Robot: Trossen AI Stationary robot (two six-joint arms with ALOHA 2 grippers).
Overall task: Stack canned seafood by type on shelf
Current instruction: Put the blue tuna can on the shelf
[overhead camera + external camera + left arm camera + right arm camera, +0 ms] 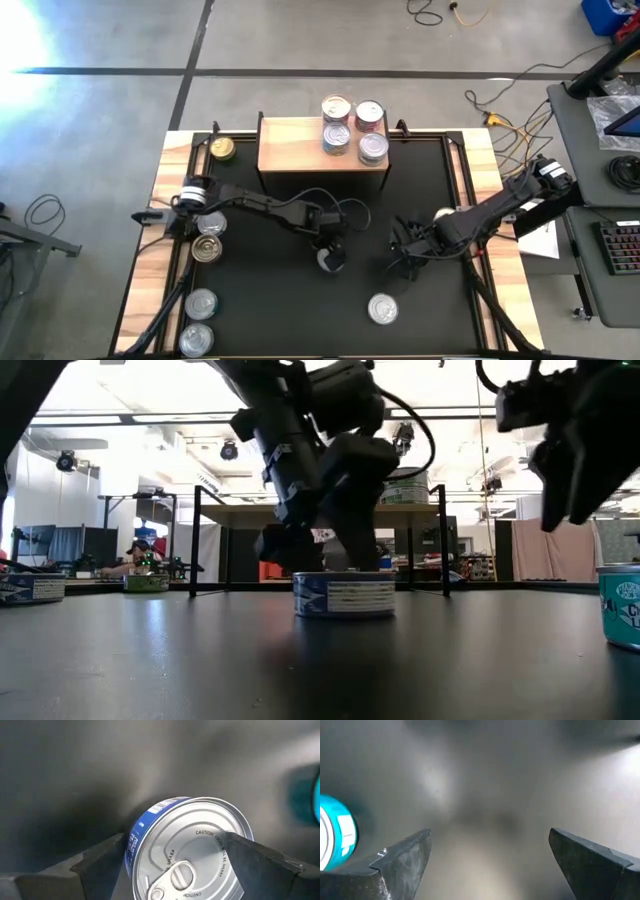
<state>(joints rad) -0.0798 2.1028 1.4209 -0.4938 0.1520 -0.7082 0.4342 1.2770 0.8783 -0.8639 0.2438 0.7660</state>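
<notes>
Blue-labelled tin (187,850) fills the left wrist view, silver lid and pull tab up, sitting between the two dark fingers (97,865) of the left hand (329,252); the fingers stand apart on either side of it and I cannot tell whether they touch its wall. From the low view the same tin (344,596) rests flat on the black mat (300,670) with the left hand down around it. From above, this tin (329,261) lies near the middle of the mat, in front of the shelf (300,145).

Off to its side the right hand (408,250) hangs above bare mat with its fingers (402,857) spread wide and nothing between them; a teal-labelled tin (335,837) shows at the edge of its wrist view, and in the high view a silver-lidded tin (382,309) lies on the mat nearer the front edge.

On the light-wood shelf four tins (352,127) are grouped at its right end, touching or almost so. A gold-lidded tin (222,149) sits on the black mat (150,260) just left of the shelf. Four more tins lie along the left edge: two (209,237) close together beside the left arm, and two (199,320) near the front corner
</notes>
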